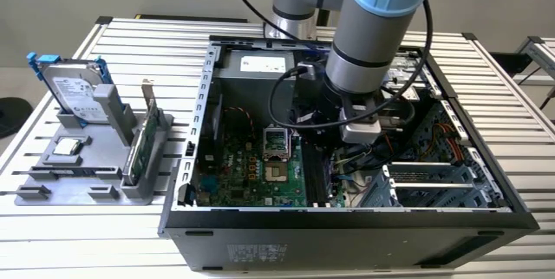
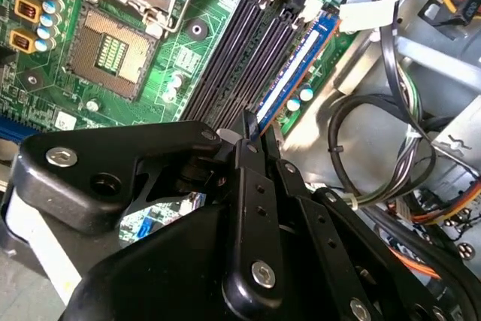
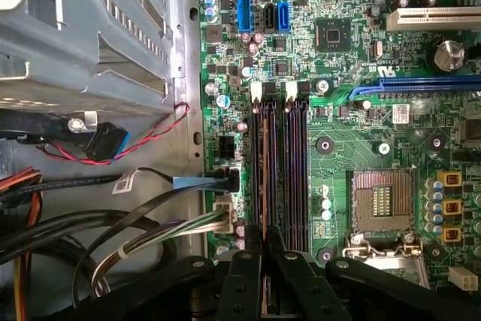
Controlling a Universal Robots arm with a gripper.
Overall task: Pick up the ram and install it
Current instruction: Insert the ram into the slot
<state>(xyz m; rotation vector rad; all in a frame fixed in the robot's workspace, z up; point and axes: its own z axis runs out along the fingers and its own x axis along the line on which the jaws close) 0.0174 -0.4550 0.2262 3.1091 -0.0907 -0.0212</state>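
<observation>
Glossy black plastic pincer [image 2: 259, 137], matt grey metal case [image 1: 347, 227], glossy green motherboard [image 3: 391, 155]

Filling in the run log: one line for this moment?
gripper: shut on ram | ram: above motherboard slot | hard drive: on holder

One robot arm [image 1: 368, 38] reaches into one open computer case [image 1: 347, 227] on the tabletop [image 1: 511, 129]. One hard drive [image 1: 74, 90] and one expansion card [image 1: 143, 142] stand in one grey holder [image 1: 87, 188]. The motherboard [image 3: 361, 148] carries four memory slots [image 3: 297, 178] and one processor socket [image 3: 383, 201], and the gripper holds one ram [image 2: 289, 69].
</observation>
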